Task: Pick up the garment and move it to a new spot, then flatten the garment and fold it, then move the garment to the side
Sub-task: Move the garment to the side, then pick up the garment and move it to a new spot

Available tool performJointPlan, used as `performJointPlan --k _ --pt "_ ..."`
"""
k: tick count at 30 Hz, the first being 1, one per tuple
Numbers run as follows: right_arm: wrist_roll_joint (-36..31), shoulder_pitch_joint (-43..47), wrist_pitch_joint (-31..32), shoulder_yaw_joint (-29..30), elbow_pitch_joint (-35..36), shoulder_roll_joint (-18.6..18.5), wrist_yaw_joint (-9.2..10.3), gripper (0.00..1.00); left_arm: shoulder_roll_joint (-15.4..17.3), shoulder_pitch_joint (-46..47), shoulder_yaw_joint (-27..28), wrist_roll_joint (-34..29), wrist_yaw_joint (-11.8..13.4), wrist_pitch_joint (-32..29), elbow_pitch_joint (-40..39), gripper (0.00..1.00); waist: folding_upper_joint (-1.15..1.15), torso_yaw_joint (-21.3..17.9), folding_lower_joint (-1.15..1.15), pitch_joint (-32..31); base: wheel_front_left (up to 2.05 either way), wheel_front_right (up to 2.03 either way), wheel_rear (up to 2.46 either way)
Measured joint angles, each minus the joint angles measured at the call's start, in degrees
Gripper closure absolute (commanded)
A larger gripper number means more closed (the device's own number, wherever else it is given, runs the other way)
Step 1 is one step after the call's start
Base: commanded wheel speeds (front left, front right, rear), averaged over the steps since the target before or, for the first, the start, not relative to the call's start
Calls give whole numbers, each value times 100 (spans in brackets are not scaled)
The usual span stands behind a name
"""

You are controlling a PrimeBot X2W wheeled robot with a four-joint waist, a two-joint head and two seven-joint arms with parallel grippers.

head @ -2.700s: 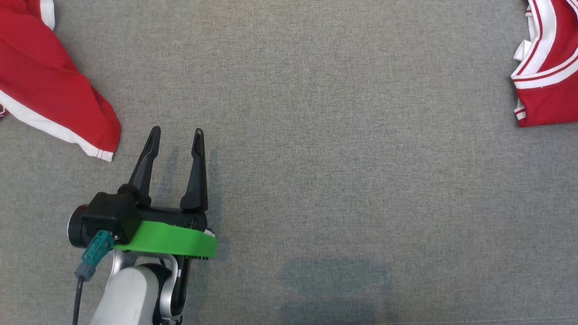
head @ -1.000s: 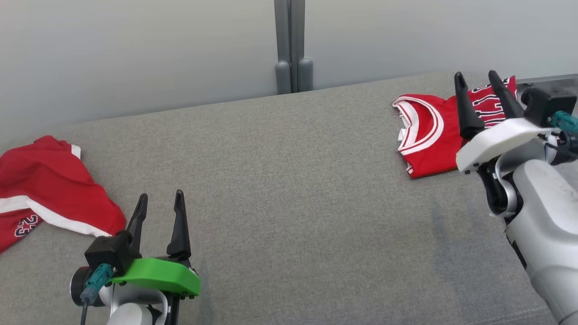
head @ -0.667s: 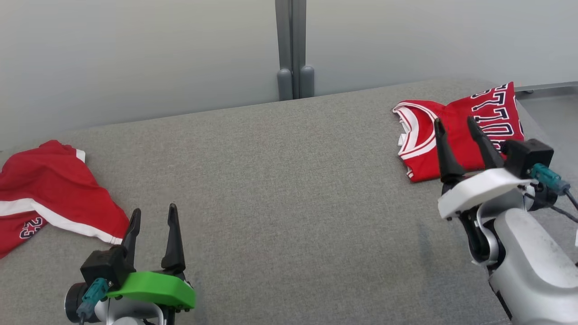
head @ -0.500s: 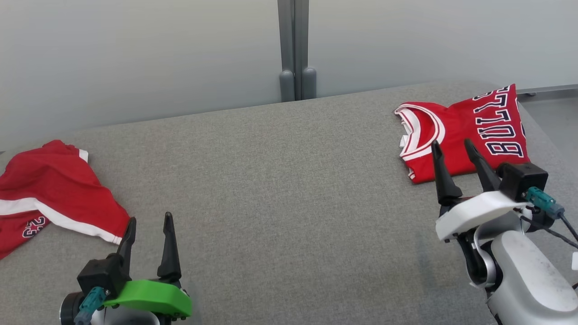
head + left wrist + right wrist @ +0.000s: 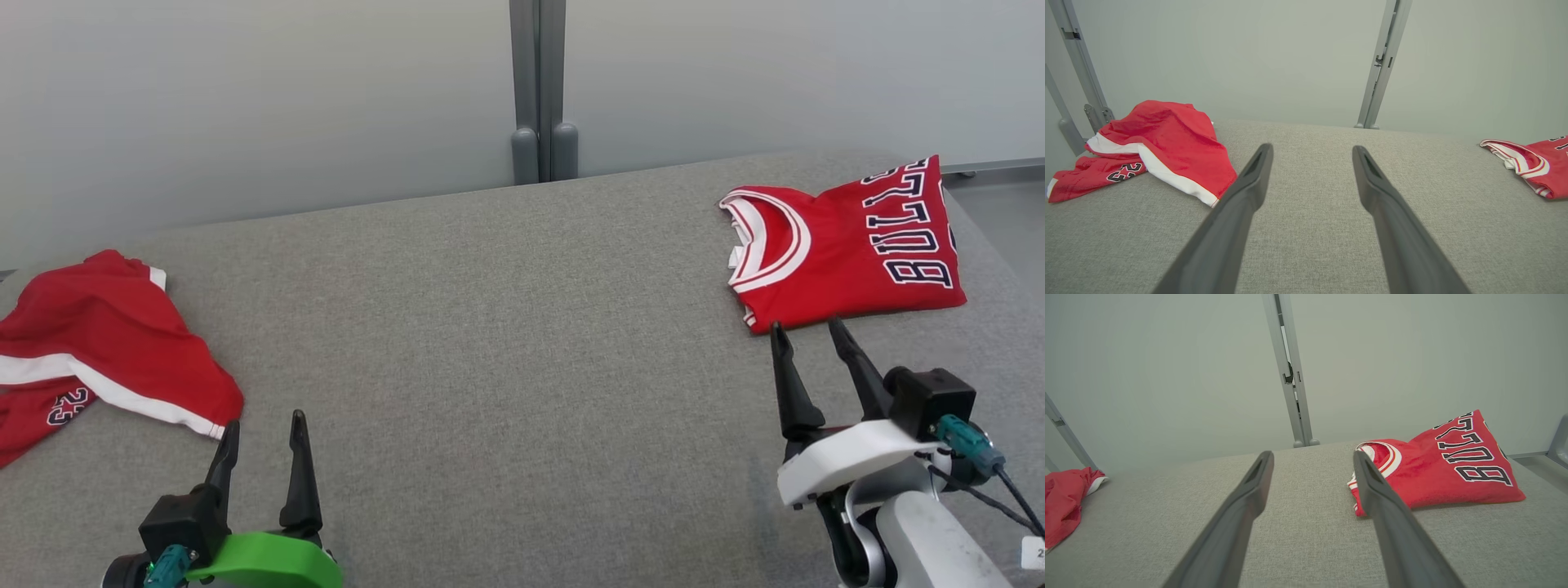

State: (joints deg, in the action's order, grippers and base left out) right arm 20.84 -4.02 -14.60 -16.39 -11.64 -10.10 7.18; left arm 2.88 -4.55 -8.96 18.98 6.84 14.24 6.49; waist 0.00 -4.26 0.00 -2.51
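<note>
A folded red jersey garment [image 5: 849, 245] with white trim and dark lettering lies flat at the far right of the grey padded surface [image 5: 506, 327]. It also appears in the right wrist view [image 5: 1437, 473] and the left wrist view [image 5: 1539, 163]. My right gripper [image 5: 805, 324] [image 5: 1312, 453] is open and empty, its tips just short of the jersey's near edge. A crumpled pair of red shorts [image 5: 106, 343] [image 5: 1167, 134] [image 5: 1063, 498] lies at the far left. My left gripper [image 5: 265, 420] [image 5: 1312, 147] stands open and empty, just right of the shorts' hem.
A pale wall runs along the back of the surface, with a grey post [image 5: 543, 90] at its middle. The surface ends just beyond the jersey on the right, where the floor [image 5: 1004, 212] shows. Bare grey fabric spans the space between the two garments.
My right gripper has drawn back off the folded jersey toward the near edge. The left gripper has sunk lower in the head view. The head view itself has shifted slightly. Both garments lie as before.
</note>
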Motion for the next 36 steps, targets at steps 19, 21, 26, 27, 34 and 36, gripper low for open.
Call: performJointPlan --k 19,21,26,27,34,36 --pt "-431 423 0 223 461 291 0 0 -5 -19 80 -68 1 1 -155 0 0 41 0 63 0 0 0" --pt "-439 475 0 250 478 301 0 0 -7 -19 80 -68 1 1 -157 0 0 46 0 69 0 0 0" --pt "-489 544 0 278 541 330 0 0 -9 -20 77 -69 1 1 -170 0 0 64 0 86 0 0 0" --pt "-493 561 0 282 552 334 0 0 -9 -21 77 -69 1 1 -172 0 0 68 0 90 0 0 0" --pt "-583 593 0 327 603 386 0 0 -10 -21 75 -120 8 1 -182 0 0 99 0 108 0 0 0" --pt "-587 598 0 337 613 398 0 0 -10 -21 71 -121 8 1 -183 0 0 107 0 113 0 0 0"
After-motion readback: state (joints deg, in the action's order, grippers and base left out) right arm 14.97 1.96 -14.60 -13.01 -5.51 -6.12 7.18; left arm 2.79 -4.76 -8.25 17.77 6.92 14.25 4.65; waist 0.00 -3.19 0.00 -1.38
